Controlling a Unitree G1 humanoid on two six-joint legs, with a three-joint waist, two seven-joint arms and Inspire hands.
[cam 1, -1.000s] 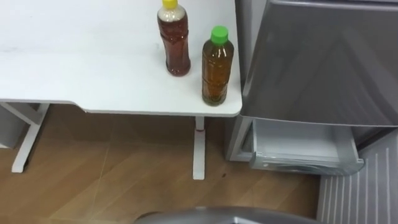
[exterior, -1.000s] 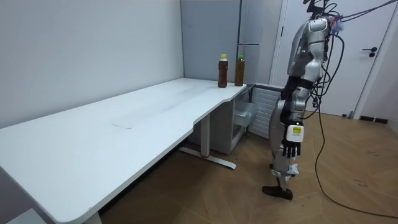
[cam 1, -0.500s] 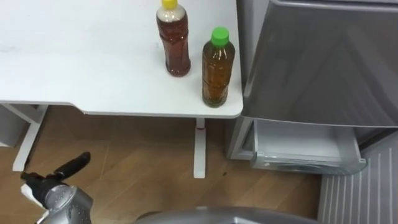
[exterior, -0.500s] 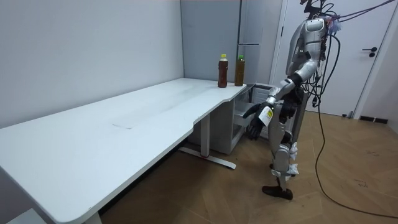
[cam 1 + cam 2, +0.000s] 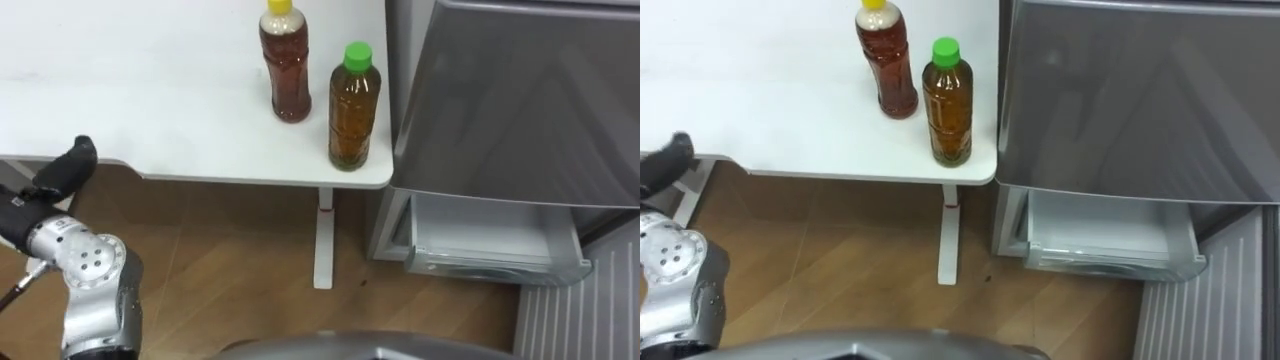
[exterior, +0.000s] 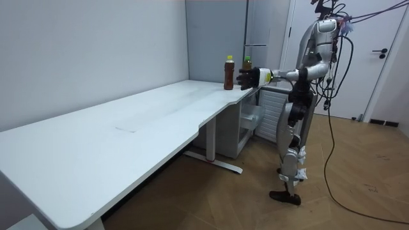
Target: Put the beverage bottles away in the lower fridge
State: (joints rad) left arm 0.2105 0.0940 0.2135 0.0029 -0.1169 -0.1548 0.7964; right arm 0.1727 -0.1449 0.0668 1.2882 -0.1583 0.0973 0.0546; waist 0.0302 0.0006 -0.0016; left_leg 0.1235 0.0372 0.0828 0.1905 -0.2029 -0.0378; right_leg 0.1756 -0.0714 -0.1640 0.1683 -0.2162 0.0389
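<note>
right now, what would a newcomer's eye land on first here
Two tea-coloured drinks stand at the right corner of the white table: a yellow-capped bottle and, nearer the edge, a green-capped bottle. Right beside them the grey fridge has its lower drawer pulled open. The robot's left hand is held out at table height, well to the left of the bottles.

One yellow-capped bottle (image 5: 285, 65) and one green-capped bottle (image 5: 354, 105) make two; one table (image 5: 150, 100), one fridge (image 5: 520, 100).

Left arm outstretched forward, left robot hand (image 6: 246, 78) at waist height
</note>
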